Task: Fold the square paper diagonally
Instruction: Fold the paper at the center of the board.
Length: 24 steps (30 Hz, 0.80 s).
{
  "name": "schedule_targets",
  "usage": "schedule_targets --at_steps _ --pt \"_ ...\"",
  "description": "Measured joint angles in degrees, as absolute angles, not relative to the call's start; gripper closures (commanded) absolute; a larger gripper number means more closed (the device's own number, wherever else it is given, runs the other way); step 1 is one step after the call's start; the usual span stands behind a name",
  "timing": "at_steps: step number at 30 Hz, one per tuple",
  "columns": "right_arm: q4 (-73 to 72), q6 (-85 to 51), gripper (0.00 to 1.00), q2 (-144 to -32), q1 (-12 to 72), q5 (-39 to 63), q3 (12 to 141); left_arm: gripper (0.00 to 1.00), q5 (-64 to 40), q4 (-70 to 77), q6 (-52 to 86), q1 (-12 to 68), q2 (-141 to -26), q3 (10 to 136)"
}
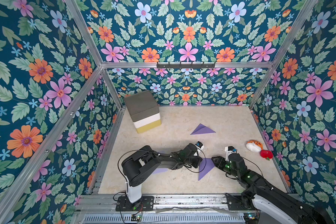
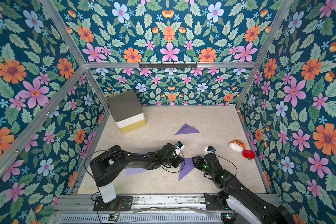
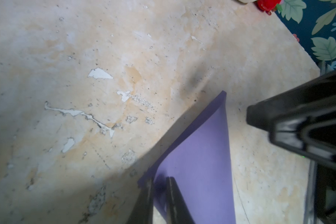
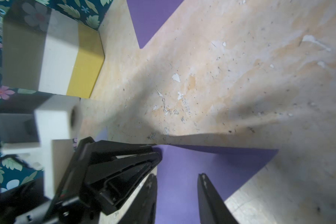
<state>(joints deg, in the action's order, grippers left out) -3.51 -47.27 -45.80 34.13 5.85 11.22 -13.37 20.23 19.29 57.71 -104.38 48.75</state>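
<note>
Right wrist view takes in the stacked box [image 4: 52,58], grey over white over yellow, in the far-left corner against the wall. It also catches the tip of a second purple triangle [image 4: 149,19] lying on the far middle of the worktop [image 4: 241,77]. In both top views that triangle [image 1: 202,130] lies well apart from the arms. A third purple sheet [image 1: 159,170] shows only partly from under the left arm. Two plush toys, one orange and white [image 1: 254,145] and one red [image 1: 266,154], touch each other by the right wall. The only thing crowding either gripper is the other gripper.

The worktop is beige and marbled, scuffed, with chips where white shows through. Dark blue floral wallpaper covers the walls between aluminium posts, and a black hook rail [image 1: 185,65] sits on the far wall.

The square paper [image 1: 207,168], folded into a purple triangle, lies at the near middle between the two grippers, its long point toward the near edge. One edge stands a little off the surface.

The left arm bends at the elbow and runs low to the right. The left gripper [image 3: 159,179] sits at the paper's left edge, its fingers [image 3: 144,199] parted by a narrow gap with purple showing between them and nothing pinched. The right arm reaches in from the near-right corner. The right gripper [image 4: 177,175] sits over the paper's right corner, its fingers [image 4: 211,199] spread wide above the sheet and gripping nothing.
</note>
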Motion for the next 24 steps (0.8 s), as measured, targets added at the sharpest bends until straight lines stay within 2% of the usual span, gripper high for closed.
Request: schedule_targets --at_steps 2,15,20,24 --pt "-3.99 -47.18 0.66 -47.57 34.20 6.98 11.29 0.69 -13.58 20.67 19.49 57.71 -102.96 48.12" --pt "-6.09 -46.81 0.76 -53.78 38.61 8.69 12.45 0.69 -13.26 23.59 25.54 57.67 -95.55 45.10" --pt "-6.66 -48.34 0.78 -54.63 40.27 7.25 10.83 0.77 -11.97 25.45 28.93 57.67 -90.24 40.97" --pt "-7.49 -49.39 0.80 -55.88 41.43 6.28 10.33 0.80 -14.00 28.47 32.01 58.78 -89.01 38.15"
